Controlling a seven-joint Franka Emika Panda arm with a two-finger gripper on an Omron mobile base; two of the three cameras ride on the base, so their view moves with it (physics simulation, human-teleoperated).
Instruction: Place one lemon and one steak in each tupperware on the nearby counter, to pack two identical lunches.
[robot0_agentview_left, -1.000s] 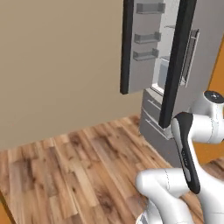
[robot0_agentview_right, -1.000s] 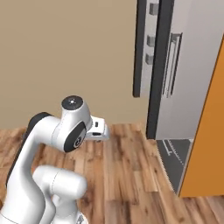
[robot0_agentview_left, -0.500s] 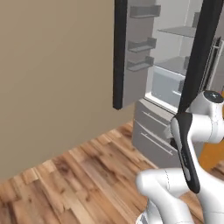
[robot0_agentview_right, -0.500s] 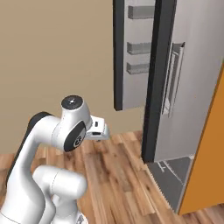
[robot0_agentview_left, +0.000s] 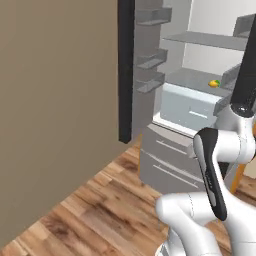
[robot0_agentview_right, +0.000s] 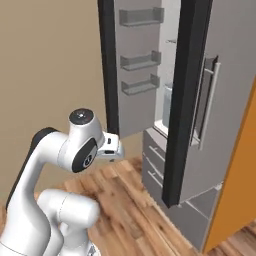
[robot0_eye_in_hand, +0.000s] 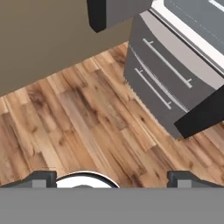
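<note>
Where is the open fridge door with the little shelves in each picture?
Left base view: the fridge door stands at top centre, dark edge toward us, shelves to its right.
Right base view: upper centre, just above the arm, shelves facing us.
Hand view: its bottom end pokes in at the top edge.
Shared landmark: the grey drawers with long handles, right beside the door's foot.

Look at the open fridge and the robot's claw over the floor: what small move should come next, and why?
Probably raise and swing the claw toward the open fridge. A lemon sits on a shelf inside, while the claw hangs open and empty over the wooden floor, facing the lower drawers, well below that shelf. That is a judgement; the base may also need to roll closer first.
</note>
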